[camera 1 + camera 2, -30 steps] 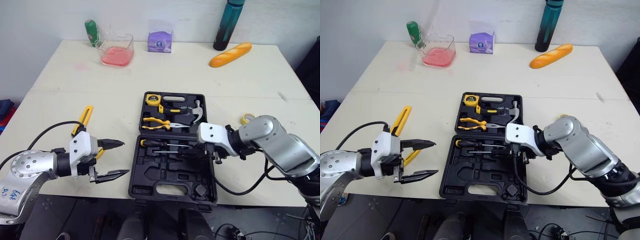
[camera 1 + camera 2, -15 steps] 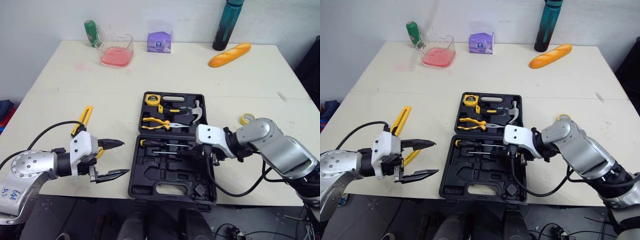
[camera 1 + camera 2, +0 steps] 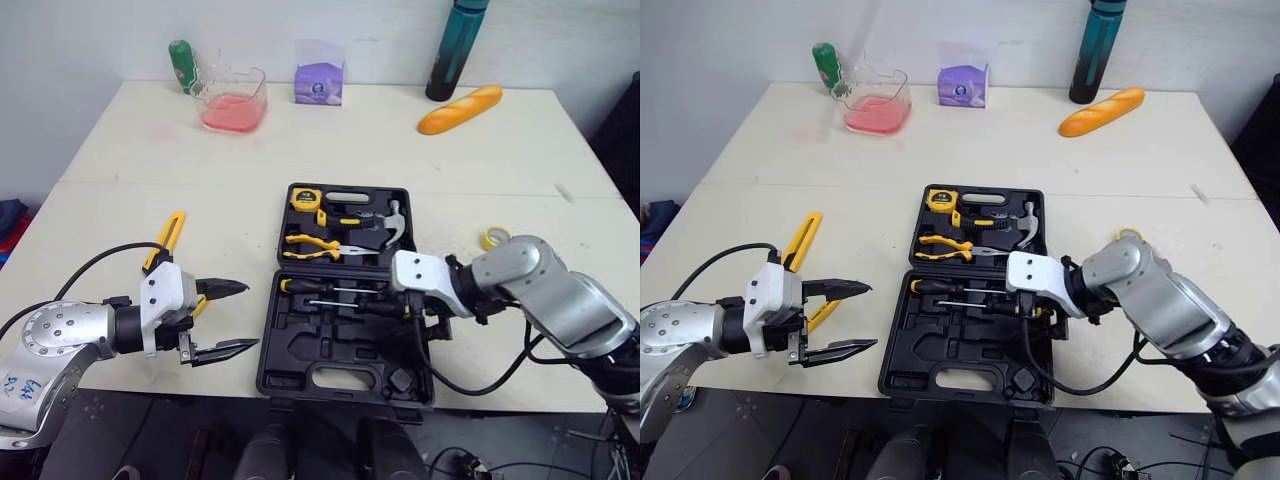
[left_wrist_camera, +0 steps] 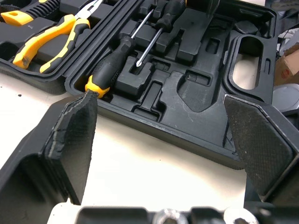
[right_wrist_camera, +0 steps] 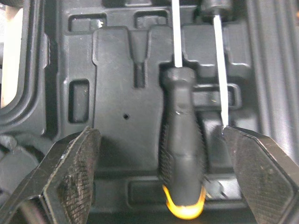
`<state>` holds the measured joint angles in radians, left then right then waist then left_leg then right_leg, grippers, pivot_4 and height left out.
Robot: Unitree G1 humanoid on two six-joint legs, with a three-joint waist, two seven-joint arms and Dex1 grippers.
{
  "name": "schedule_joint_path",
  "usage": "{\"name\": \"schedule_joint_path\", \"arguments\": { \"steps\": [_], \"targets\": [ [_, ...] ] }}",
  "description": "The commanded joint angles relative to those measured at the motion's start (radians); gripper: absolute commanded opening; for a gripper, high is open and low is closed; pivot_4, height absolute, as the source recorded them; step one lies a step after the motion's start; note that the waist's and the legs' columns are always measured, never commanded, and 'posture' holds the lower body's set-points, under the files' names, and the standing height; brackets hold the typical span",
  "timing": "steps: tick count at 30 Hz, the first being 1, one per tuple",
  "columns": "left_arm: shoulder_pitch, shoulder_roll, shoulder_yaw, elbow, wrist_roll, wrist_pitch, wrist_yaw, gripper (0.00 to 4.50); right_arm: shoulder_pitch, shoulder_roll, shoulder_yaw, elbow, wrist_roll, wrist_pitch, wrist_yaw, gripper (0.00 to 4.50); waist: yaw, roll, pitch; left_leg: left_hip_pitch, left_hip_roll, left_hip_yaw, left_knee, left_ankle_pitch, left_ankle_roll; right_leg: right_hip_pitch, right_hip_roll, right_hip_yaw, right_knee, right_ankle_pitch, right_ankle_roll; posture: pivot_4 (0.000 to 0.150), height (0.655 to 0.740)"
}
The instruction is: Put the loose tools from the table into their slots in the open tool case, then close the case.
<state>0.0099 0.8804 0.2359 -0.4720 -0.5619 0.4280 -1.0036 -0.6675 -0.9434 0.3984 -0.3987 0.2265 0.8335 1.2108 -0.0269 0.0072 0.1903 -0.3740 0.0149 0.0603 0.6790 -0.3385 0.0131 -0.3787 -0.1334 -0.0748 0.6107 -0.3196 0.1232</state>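
Black tool case [image 3: 300, 352] lies open at the near edge of the table [image 3: 150, 170], centre. Far half holds a tape measure [image 3: 305, 200], yellow pliers [image 3: 315, 245] and a hammer [image 3: 392, 222]. A yellow-tipped screwdriver [image 5: 182, 154] is slotted in the near half, and the right gripper [image 5: 159, 133] is low over it, fingers spread, not touching. Left gripper [image 3: 250, 316] sits beside the case, spread wide, empty. A yellow-handled tool [image 3: 165, 240] lies loose nearby.

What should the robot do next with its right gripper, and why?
Probably lift the right gripper up from the tool case: it is open, one finger on each side of the screwdriver, which lies in its slot. A yellow tool lies loose on the table beside the open left gripper.
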Motion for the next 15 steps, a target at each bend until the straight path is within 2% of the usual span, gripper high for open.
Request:
{"name": "schedule_joint_path", "arguments": {
  "steps": [1,4,8,12,15],
  "targets": [
    [-0.004,0.008,0.017,-0.033,-0.008,-0.004,-0.001,4.5,0.006,-0.009,-0.109,0.021,0.068,-0.046,0.036,4.45,0.0,0.0,0.0,0.0,0.0,0.0,0.0,0.0,0.0,0.0,0.0,0.0,0.0,0.0,0.0,0.15,0.74],
    [-0.012,0.0,0.015,-0.03,-0.012,-0.008,0.003,4.5,0.064,-0.018,-0.17,0.06,0.108,-0.141,0.089,4.45,0.001,0.0,0.0,0.0,0.0,0.0,0.0,0.0,0.0,0.0,0.0,0.0,0.0,0.0,0.0,0.15,0.74],
    [-0.026,-0.004,0.013,-0.021,-0.01,-0.018,0.006,4.5,0.127,0.041,-0.253,0.121,0.152,-0.209,0.06,4.45,0.001,0.0,0.0,0.0,0.0,0.0,0.0,0.0,0.0,0.001,0.001,0.0,0.001,0.0,0.0,0.15,0.74],
    [-0.044,-0.009,0.001,-0.018,-0.008,-0.017,0.009,4.5,0.198,0.18,-0.375,0.202,0.271,-0.29,0.04,4.45,0.001,-0.001,0.0,0.0,0.0,0.0,0.001,0.0,0.0,0.001,0.002,-0.001,0.001,0.0,0.0,0.15,0.74],
    [-0.055,-0.01,-0.009,-0.015,-0.005,-0.016,0.006,4.5,0.255,0.232,-0.382,0.279,0.223,-0.449,0.049,4.45,0.001,-0.001,0.0,0.001,0.0,0.0,0.001,0.0,0.0,0.002,0.002,0.0,0.004,0.0,0.0,0.15,0.74]
  ]
}}
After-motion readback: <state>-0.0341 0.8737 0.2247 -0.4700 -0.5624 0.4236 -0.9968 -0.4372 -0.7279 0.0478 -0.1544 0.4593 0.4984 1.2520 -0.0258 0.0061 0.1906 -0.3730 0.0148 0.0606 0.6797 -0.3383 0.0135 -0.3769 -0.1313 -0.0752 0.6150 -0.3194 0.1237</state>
